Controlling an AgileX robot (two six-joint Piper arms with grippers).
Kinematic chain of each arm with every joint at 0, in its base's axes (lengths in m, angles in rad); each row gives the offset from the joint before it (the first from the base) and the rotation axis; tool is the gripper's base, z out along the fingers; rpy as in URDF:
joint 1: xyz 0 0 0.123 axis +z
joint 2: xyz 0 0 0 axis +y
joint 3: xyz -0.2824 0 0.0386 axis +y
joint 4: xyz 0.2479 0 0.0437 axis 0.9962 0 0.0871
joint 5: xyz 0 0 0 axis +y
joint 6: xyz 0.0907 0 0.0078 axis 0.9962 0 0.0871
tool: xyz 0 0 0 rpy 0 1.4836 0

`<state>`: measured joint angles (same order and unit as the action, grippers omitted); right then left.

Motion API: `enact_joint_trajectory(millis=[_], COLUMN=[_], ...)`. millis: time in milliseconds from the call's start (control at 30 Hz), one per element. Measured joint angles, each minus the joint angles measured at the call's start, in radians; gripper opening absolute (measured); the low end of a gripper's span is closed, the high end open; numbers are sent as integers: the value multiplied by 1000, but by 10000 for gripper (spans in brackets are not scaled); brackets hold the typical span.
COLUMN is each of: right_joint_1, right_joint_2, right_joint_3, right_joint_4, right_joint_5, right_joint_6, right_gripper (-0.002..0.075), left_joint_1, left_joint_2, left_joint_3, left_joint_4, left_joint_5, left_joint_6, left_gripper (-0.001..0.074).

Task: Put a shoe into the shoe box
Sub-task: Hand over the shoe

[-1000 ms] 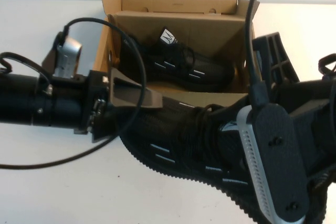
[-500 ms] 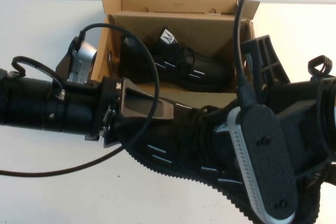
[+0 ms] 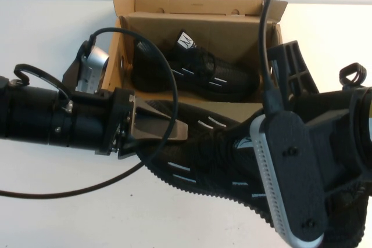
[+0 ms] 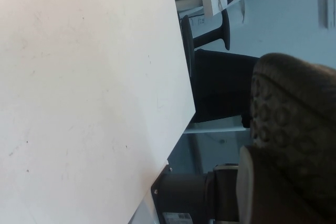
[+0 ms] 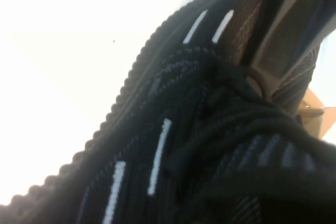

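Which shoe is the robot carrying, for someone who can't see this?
Find the shoe box at the table's far side; one black sneaker lies inside. The shoe hangs just outside, gripped between left gripper and right gripper.

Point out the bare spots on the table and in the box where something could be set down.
Bare table lies left of and before the left gripper, which grips the shoe with the right gripper. The shoe box already holds another sneaker; only its front strip looks free, so it is crowded.

Left claw [image 3: 165, 127] clamped; right claw [image 3: 325, 190] higher, near.
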<state>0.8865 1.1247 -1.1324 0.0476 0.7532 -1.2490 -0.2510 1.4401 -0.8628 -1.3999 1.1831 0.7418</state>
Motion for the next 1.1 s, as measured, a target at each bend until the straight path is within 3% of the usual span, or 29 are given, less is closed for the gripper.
enact_joint_trajectory(millis=[233,333,433,600,700,867,1100], right_joint_1=[0,0,0,0,0,0,0], right_joint_2=[0,0,-3,-4,-6,-37,-108], right_joint_3=[0,0,0,0,0,0,0], right_joint_4=[1,-1,-1,-1,-4,-82,-289], right_joint_5=[0,0,-10,-30,-32,-24,-34], right_joint_6=[80,135,152,161,193,262,529], right_gripper=[-1,36,146,430,532,568,575], left_joint_1=[0,0,0,0,0,0,0], left_joint_2=[0,0,2,2,2,2,2], left_joint_3=[0,0,0,0,0,0,0], left_joint_4=[0,2,11,25,32,36,7], left_joint_5=[2,2,-4,-8,-8,-15,-34], left_joint_6=[10,14,18,25,27,28,47], left_gripper=[159,155,153,153,153,152,145])
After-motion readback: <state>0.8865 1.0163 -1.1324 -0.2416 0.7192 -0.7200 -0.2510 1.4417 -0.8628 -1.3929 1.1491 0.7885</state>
